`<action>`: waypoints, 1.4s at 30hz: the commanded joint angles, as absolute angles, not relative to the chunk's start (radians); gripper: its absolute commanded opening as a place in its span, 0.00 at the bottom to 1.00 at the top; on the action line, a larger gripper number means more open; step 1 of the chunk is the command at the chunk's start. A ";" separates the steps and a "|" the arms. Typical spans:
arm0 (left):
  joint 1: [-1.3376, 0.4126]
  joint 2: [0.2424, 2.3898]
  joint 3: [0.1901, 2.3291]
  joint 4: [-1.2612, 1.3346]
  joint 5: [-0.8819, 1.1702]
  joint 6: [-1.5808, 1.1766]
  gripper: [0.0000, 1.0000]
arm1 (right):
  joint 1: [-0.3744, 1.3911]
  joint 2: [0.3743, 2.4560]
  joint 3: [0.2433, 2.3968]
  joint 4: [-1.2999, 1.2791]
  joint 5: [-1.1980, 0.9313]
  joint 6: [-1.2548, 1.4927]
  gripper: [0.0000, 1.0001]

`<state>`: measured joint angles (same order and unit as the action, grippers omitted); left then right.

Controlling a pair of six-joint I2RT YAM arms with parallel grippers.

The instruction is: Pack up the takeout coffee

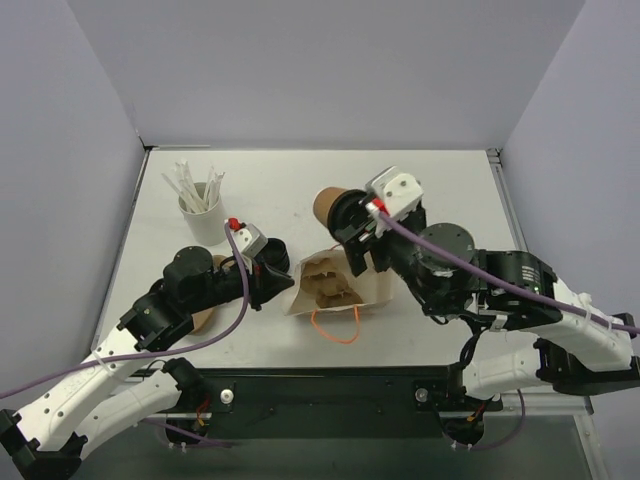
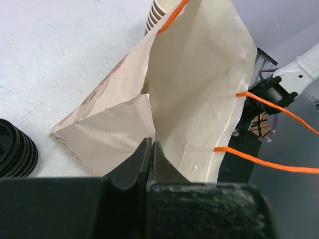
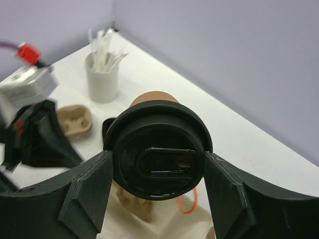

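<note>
The takeout coffee [image 1: 330, 206] is a brown paper cup with a black lid [image 3: 157, 149]. It is held on its side above the far end of the paper bag [image 1: 375, 288]. My right gripper [image 1: 352, 228] is shut on it, with a finger [image 3: 84, 194] pressed against each side of the lid. The bag [image 2: 199, 74] stands on the table with its mouth open and a tan moulded cup carrier [image 1: 325, 282] showing inside. At the bag's left rim my left gripper [image 2: 152, 144] is shut on the paper edge.
A white cup of stirrers [image 1: 200, 212] stands at the back left. A stack of black lids [image 2: 15, 149] lies left of the bag, and stacked paper cups [image 2: 158, 12] stand beyond it. One of the bag's orange handles [image 1: 335, 330] trails toward the arm bases.
</note>
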<state>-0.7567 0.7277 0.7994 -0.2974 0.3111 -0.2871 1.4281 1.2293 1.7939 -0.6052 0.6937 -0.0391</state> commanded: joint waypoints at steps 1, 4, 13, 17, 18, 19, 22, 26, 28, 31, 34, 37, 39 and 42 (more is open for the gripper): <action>-0.753 0.718 0.828 -0.317 0.324 -0.247 0.00 | 1.251 1.164 1.738 -0.448 0.729 -0.061 0.41; -0.753 0.709 0.842 -0.339 0.336 -0.235 0.00 | 1.010 1.137 1.648 -0.451 0.658 0.030 0.41; -0.755 0.664 0.870 -0.374 0.333 -0.206 0.00 | 0.461 1.256 1.511 -0.549 0.209 0.333 0.41; -0.755 0.664 0.879 -0.393 0.330 -0.190 0.00 | 0.388 1.377 1.479 -0.580 0.083 0.394 0.41; -0.755 0.666 0.882 -0.396 0.327 -0.184 0.00 | 0.390 1.397 1.468 -0.580 0.081 0.396 0.41; -0.755 0.666 0.885 -0.399 0.324 -0.181 0.00 | 0.390 1.440 1.467 -0.578 0.074 0.396 0.41; -0.753 0.670 0.887 -0.410 0.322 -0.175 0.00 | 0.388 1.524 1.470 -0.575 0.067 0.400 0.41; -0.755 0.670 0.890 -0.414 0.324 -0.175 0.00 | 0.388 1.589 1.454 -0.551 0.084 0.402 0.41; -0.755 0.672 0.891 -0.414 0.321 -0.176 0.00 | 0.385 1.611 1.439 -0.538 0.086 0.405 0.42; -0.755 0.676 0.890 -0.416 0.316 -0.178 0.00 | 0.382 1.634 1.422 -0.532 0.086 0.413 0.49; -0.755 0.684 0.893 -0.417 0.311 -0.173 0.00 | 0.377 1.647 1.405 -0.529 0.084 0.416 0.52; -0.755 0.686 0.894 -0.420 0.305 -0.172 0.00 | 0.368 1.666 1.396 -0.531 0.081 0.420 0.53; -0.755 0.686 0.894 -0.423 0.301 -0.172 0.00 | 0.362 1.675 1.393 -0.535 0.081 0.428 0.53; -0.755 0.686 0.897 -0.428 0.299 -0.170 0.00 | 0.353 1.695 1.394 -0.540 0.074 0.445 0.54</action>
<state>-0.7567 0.6884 0.8509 -0.4332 0.3096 -0.1917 0.3695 1.6665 1.4033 -0.5289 0.0772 0.4122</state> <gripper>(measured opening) 0.022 0.675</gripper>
